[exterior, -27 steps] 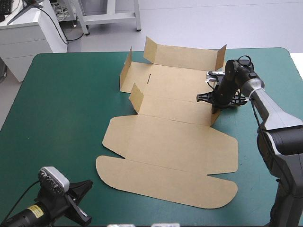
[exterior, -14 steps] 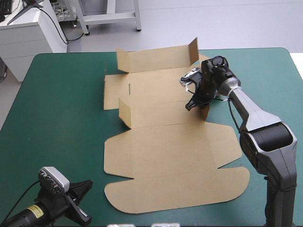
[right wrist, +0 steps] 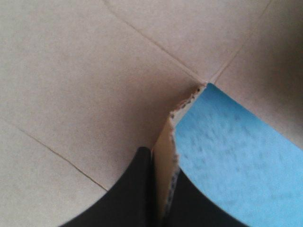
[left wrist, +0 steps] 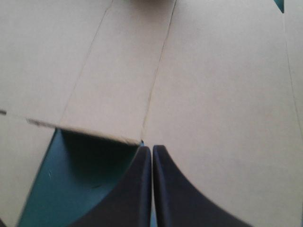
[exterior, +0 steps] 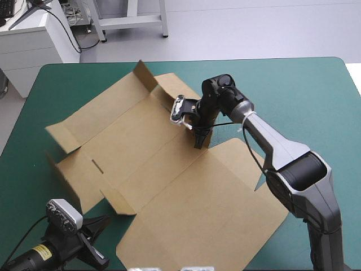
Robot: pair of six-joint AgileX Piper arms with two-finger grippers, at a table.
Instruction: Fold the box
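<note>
The brown box (exterior: 186,197) lies as a cut sheet spread diagonally over the table's middle. Most of its panels are flat, and side flaps stand up at the far end (exterior: 144,73) and the left (exterior: 56,135). My right gripper (exterior: 199,137) reaches in from the right and is shut on a small upright flap near the sheet's far right edge. In the right wrist view that flap (right wrist: 164,142) stands between the black fingers, with teal-green cover beside it. My left gripper (exterior: 98,234) rests at the near left corner, shut and empty, its tips (left wrist: 151,151) at the sheet's near edge (left wrist: 99,135).
Bare teal-green cover (exterior: 316,96) lies to the right of the box and along the far left (exterior: 39,96). The sheet's near corner runs out past the table's front edge (exterior: 169,262).
My right gripper has pulled the box leftward and turned it, so the sheet now lies diagonally and closer to the left gripper. The left arm has stayed put.
</note>
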